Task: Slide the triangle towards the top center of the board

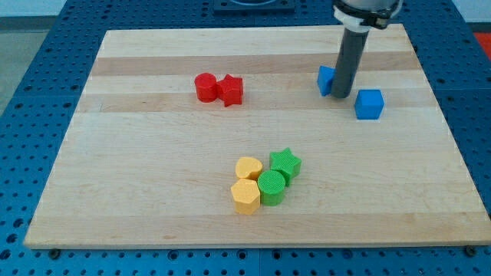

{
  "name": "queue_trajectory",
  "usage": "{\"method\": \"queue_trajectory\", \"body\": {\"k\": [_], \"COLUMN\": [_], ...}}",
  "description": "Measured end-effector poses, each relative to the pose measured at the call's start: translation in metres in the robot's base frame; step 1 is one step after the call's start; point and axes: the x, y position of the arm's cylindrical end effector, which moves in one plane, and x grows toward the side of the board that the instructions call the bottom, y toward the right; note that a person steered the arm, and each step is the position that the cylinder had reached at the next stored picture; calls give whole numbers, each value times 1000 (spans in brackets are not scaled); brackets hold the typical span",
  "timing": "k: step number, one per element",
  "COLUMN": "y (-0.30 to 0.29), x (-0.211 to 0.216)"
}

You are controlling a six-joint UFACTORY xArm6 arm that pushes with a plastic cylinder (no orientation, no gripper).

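A blue block (326, 80), likely the triangle, lies at the view's upper right, partly hidden behind my rod. My tip (341, 95) rests on the board right against its right side. A blue cube (369, 103) sits just to the right of my tip, a little apart from it.
A red cylinder (205, 87) and a red star (231, 90) touch each other at the upper middle-left. Near the bottom centre a cluster holds a yellow heart (248, 168), a yellow hexagon (245, 196), a green cylinder (271, 186) and a green star (285, 162). The wooden board (138, 192) lies on a blue pegboard.
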Motion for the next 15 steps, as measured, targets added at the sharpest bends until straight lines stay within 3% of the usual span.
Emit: {"method": "queue_trajectory", "body": {"k": [5,12,15], "y": [-23,-117,-117], "x": [-71,-36,-69]}}
